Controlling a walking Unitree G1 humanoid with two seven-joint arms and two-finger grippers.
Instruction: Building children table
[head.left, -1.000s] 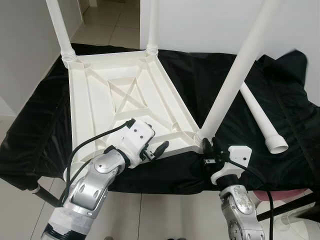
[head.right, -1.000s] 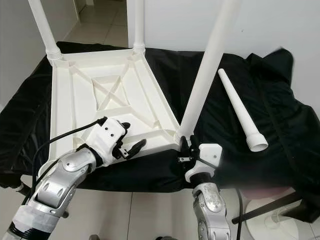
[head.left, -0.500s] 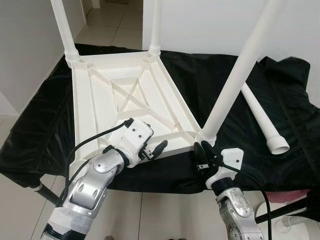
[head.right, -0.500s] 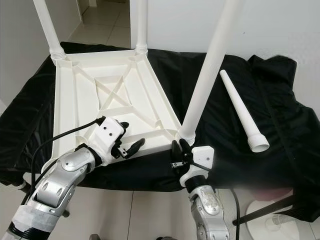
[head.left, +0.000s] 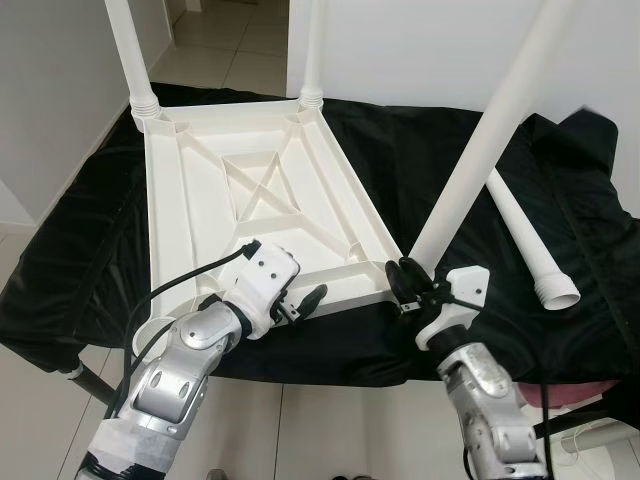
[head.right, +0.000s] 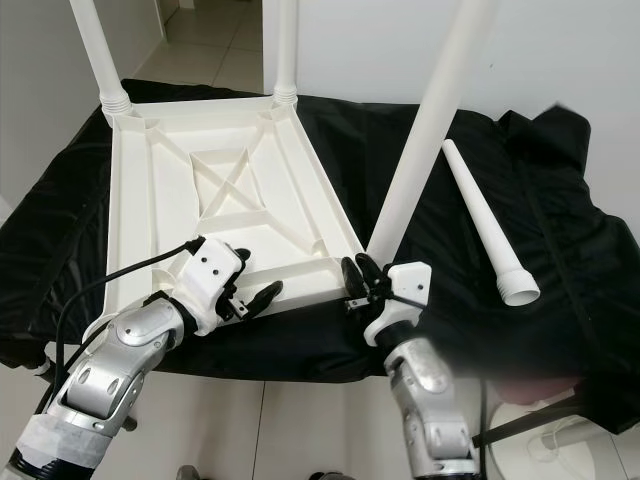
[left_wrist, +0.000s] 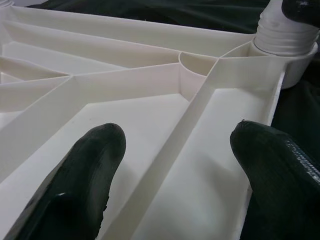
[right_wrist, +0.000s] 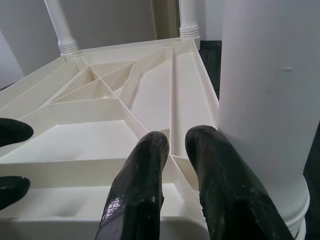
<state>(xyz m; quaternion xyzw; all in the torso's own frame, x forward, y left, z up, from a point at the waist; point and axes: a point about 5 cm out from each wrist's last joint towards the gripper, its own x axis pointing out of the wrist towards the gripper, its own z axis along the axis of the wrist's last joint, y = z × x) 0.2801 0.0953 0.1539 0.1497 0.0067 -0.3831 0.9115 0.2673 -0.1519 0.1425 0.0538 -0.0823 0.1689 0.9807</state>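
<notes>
Three fitted table legs (head.left: 480, 150) cut off by top edge; tabletop (head.left: 200, 210) near-left corner hidden behind left arm.

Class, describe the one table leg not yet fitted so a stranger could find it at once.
On the black cloth lies the upturned white tabletop. To its right, by the far edge, a loose white leg lies flat, while the other three stand upright in corner sockets.
</notes>
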